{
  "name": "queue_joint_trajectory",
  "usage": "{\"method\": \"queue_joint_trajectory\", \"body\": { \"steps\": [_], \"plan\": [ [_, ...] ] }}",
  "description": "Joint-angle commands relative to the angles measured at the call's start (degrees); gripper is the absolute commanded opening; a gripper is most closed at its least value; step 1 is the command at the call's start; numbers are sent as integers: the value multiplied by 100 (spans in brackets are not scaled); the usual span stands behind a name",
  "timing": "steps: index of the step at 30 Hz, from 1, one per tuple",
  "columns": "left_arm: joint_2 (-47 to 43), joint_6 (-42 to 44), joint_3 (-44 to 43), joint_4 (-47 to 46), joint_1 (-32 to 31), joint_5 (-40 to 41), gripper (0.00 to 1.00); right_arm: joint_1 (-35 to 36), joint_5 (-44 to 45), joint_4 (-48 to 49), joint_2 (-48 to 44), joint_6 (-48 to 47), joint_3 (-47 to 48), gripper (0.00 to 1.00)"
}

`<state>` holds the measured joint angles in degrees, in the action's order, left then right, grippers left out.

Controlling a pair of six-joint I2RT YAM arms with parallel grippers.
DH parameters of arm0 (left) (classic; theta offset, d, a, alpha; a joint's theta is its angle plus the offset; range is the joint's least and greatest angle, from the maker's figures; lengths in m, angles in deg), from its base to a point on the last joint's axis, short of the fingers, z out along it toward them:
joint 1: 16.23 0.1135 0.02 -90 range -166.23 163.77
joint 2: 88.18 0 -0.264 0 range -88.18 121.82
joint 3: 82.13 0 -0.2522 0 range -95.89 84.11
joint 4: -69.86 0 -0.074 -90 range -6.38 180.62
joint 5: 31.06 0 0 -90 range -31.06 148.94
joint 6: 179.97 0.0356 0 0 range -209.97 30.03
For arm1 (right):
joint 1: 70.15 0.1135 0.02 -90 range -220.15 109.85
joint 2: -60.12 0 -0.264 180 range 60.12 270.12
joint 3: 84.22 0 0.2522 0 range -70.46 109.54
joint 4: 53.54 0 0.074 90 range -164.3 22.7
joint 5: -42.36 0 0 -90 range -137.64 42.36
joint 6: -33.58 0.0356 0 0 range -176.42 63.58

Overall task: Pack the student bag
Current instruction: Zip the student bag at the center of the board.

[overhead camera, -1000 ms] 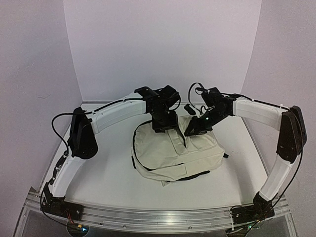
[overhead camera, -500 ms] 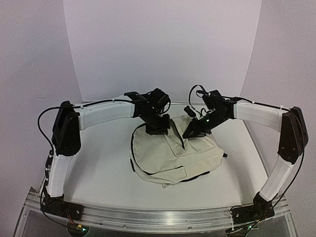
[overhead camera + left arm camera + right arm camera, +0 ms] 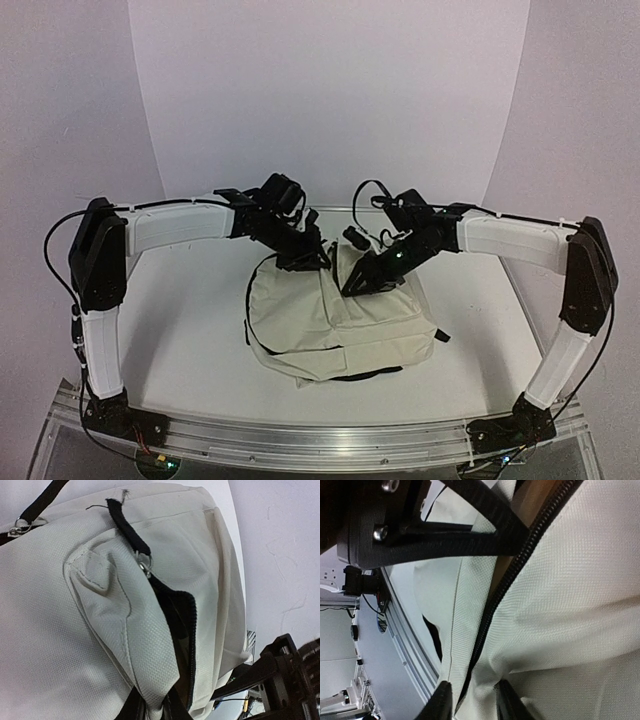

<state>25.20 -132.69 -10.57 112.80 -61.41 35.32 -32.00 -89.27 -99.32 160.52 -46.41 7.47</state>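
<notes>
The bag (image 3: 330,330) lies flat in the middle of the table (image 3: 190,370), its open top at the far end, where both grippers work. The left gripper (image 3: 154,707) pinches the cream lip just beside the zipper (image 3: 192,640), which runs straight away from its jaws. The right gripper (image 3: 474,702) straddles the opposite lip, fingers (image 3: 442,702) apart with cloth between them; whether they bite, I cannot tell.

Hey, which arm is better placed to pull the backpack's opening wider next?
Left, probably. The left gripper pinches the student bag's cream fabric right beside the open zipper; the right gripper only straddles the zipper edge, its grip unclear.
</notes>
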Motion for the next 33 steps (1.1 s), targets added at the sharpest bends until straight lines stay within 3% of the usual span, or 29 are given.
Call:
{"method": "queue_joint_trajectory", "body": {
  "steps": [1,7,11,19,27,33],
  "plan": [
    [-555,530,-103,-425,79,-560,21,-419,-533,-675,-88,-296,786,45],
    [-1121,401,552,-588,159,-221,56,-933,-480,-839,241,-306,1882,68],
    [-1274,172,707,-803,336,75,68,-992,-270,-818,644,-239,2092,69],
    [-259,58,-398,-596,674,162,66,-1036,155,-805,1204,-502,2261,65],
    [820,23,-1473,-508,835,-568,61,-947,79,-802,1036,-809,1349,52],
    [1443,97,-2102,-315,834,-964,59,-692,461,-797,836,-1224,800,50]
  ]
}}
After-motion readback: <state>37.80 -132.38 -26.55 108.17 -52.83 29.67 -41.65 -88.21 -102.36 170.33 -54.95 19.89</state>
